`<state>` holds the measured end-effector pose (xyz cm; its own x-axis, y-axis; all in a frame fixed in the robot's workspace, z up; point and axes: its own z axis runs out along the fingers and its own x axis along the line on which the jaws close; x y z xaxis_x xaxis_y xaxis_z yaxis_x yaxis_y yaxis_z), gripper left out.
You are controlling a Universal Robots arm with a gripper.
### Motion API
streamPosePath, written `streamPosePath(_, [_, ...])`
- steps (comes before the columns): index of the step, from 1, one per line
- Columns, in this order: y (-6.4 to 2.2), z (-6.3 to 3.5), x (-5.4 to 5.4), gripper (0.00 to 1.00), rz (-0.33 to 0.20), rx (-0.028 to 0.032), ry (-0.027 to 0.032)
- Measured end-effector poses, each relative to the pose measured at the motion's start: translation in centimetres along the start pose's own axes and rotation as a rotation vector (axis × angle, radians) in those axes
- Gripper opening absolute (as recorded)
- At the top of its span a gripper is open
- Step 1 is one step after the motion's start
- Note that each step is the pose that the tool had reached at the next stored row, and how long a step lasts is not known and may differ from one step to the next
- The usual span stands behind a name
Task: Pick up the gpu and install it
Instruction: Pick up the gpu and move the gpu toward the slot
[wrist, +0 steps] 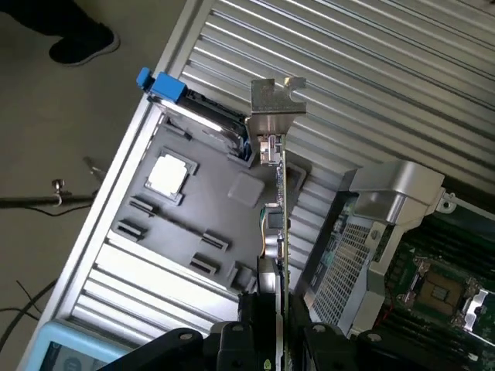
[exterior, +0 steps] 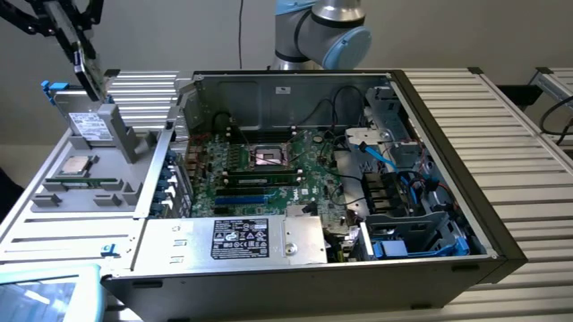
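Ribbed grey metal makes up the worktop, and on it the open dark metal computer case lies on its side with its green motherboard facing up. Beside the case, toward the exterior view's left, sits the grey plastic parts tray. My hand hangs above that tray's far end, clamped on the gpu, a flat green circuit card with a black cooler on one face and a long silver end bracket. In the wrist view the card runs edge-on straight out from between my fingers, so its long axis carries on the line of my hand, with the bracket at the end farthest from me. The card looks lifted off the tray, hanging just over the silver hard drive with the white label that stands upright there. The small square silver CPU chip lies flat in the tray, apart from both. As I judge it, what matters is that the motherboard lies well off toward the exterior view's right of my hand, beyond the case wall, while the card points down at the tray.
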<state>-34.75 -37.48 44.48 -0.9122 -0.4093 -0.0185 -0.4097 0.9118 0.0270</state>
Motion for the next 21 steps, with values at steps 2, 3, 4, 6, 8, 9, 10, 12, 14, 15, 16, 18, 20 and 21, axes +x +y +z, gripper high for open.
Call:
streamPosePath(2, [0.0,-0.02,0.0,0.28,-0.032,-0.0006,0.0009])
streamPosePath(3, [0.0,-0.02,0.0,0.28,-0.048,-0.0009,0.0013])
streamPosePath(4, [0.0,-0.03,0.0,0.28,-0.063,-0.0012,0.0017])
streamPosePath(6, [0.0,-0.05,0.0,0.28,-0.094,-0.0018,0.0026])
streamPosePath(8, [0.0,-0.06,-0.01,0.28,-0.125,-0.0023,0.0034])
streamPosePath(9, [0.0,-0.07,-0.01,0.28,-0.142,-0.0026,0.004])
streamPosePath(10, [0.0,-0.07,-0.01,0.28,-0.158,-0.0029,0.0043])
streamPosePath(12, [0.0,-0.07,-0.01,0.28,-0.191,-0.0035,0.0052])
streamPosePath(14, [0.0,-0.07,-0.01,0.28,-0.226,-0.0042,0.0062])
streamPosePath(15, [0.0,-0.07,-0.01,0.28,-0.244,-0.0045,0.0066])
streamPosePath(16, [0.0,-0.07,-0.01,0.28,-0.262,-0.0048,0.0072])
streamPosePath(18, [0.0,-0.07,-0.01,0.28,-0.298,-0.0055,0.0081])
streamPosePath(20, [0.0,-0.07,-0.01,0.28,-0.334,-0.0062,0.0091])
streamPosePath(21, [0.0,-0.07,-0.01,0.28,-0.353,-0.0065,0.0096])
